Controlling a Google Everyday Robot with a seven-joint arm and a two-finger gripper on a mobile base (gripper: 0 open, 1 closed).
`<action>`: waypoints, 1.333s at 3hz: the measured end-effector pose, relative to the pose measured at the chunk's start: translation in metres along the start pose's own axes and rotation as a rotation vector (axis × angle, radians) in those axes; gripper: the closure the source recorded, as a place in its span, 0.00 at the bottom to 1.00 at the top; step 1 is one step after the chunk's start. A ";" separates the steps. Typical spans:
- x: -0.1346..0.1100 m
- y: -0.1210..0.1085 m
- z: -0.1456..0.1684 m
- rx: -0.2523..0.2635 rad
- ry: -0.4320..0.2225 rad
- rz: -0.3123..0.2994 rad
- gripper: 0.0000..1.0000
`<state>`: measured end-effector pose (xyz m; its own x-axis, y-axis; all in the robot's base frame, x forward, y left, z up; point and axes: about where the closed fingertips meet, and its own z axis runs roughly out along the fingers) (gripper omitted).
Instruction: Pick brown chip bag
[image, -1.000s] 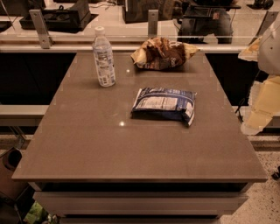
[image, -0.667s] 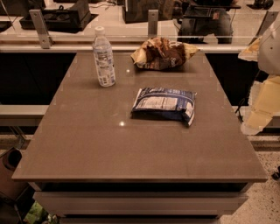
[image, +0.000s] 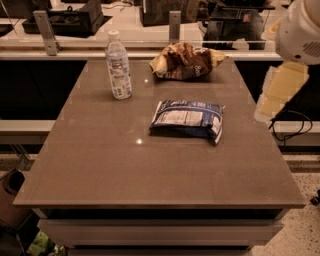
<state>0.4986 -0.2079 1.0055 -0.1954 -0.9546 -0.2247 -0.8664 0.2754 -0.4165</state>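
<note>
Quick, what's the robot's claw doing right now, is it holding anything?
Gripper: open; it hangs at the right of the view, off the table, apart from the brown chip bag.

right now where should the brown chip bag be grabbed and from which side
Probably its raised, crumpled dark middle, from above: the brown chip bag lies at the far edge of the table and its wrinkles offer folds to pinch. The gripper hangs beyond the table's right edge, so coming from the right avoids the blue bag and water bottle.
</note>
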 end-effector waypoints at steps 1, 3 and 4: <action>-0.024 -0.059 0.019 0.135 0.001 0.001 0.00; -0.069 -0.147 0.090 0.193 -0.011 0.006 0.00; -0.081 -0.170 0.131 0.135 -0.031 0.026 0.00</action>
<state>0.7216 -0.1627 0.9793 -0.2010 -0.9436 -0.2630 -0.7910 0.3147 -0.5247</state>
